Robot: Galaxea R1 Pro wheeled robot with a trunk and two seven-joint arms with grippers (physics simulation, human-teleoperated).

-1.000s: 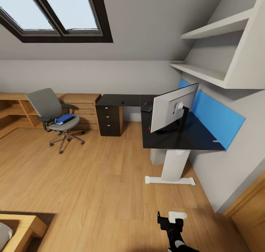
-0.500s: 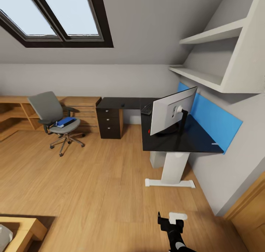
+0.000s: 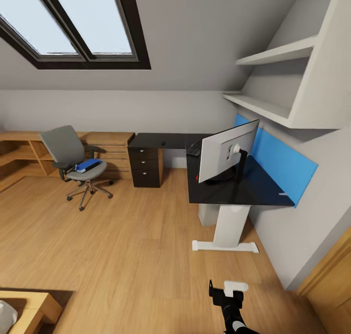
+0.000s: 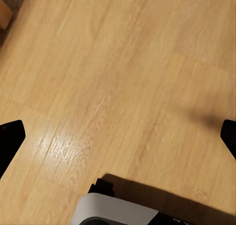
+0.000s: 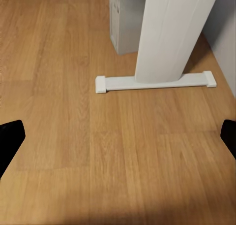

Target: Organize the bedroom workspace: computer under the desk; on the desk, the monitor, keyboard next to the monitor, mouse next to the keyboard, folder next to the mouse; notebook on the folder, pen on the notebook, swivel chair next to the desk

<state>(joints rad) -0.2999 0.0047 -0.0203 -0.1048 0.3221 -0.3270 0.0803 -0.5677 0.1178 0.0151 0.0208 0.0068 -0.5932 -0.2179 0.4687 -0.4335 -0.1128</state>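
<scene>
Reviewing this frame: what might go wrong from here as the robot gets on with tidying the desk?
The folder lies on the swivel chair, whose castors may roll when it is reached for. The monitor stands near the desk edge, so an arm could knock it. The white desk foot may catch the base.

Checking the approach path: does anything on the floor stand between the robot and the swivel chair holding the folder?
Nothing visible does. Bare wooden floor runs to the swivel chair, with the blue folder on its seat. The desk stands off to the right.
</scene>
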